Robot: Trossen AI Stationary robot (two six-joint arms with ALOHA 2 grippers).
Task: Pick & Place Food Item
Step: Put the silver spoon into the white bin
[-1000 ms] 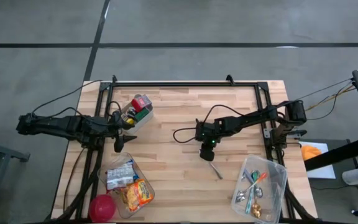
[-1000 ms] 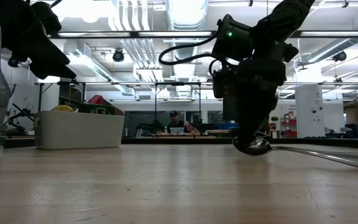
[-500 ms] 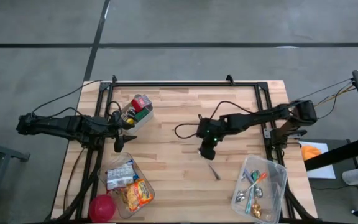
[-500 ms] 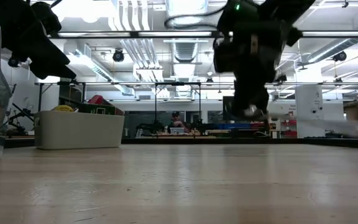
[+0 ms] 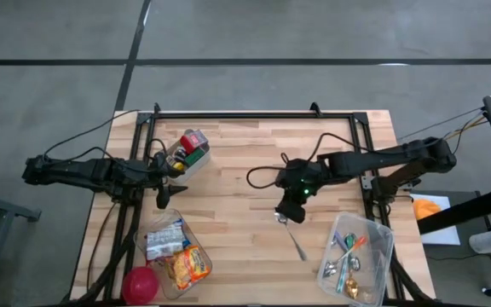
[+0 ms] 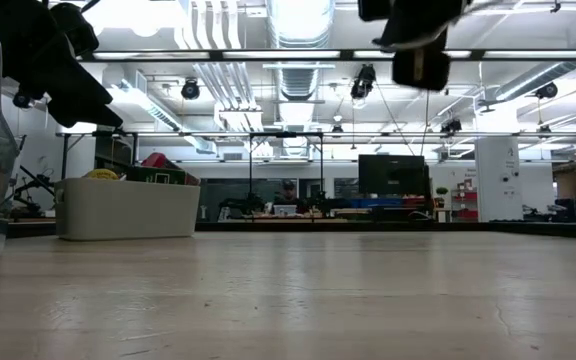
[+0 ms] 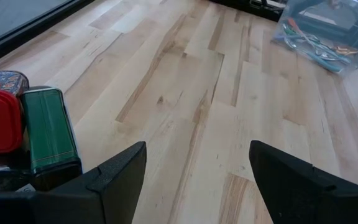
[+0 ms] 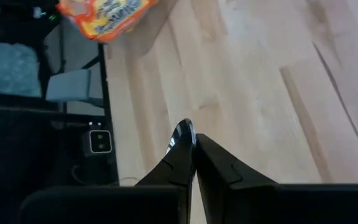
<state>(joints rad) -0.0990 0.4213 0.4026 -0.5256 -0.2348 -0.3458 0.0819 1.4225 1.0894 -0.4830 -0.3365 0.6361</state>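
Lifting is done: the spoon (image 5: 296, 240), on the wood a second ago, is now carried clear of the table (image 5: 228, 162) at 4 o'clock of centre by the right gripper (image 5: 285, 213), which is clamped tight on its bowl end. The pick is judged done and placing is left. The long axis runs 11-to-5 o'clock, with the handle pointed at 5 toward the clear bin (image 5: 384, 256). The left gripper (image 5: 165, 196) is parked at 9 o'clock, spread wide and empty.

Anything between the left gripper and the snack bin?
Nothing visible. The left gripper, jaws open, hovers just behind the snack bin, with only bare table between them. The can box sits on the gripper's other side. The right gripper, mid-table, holds a spoon, clear of that path.
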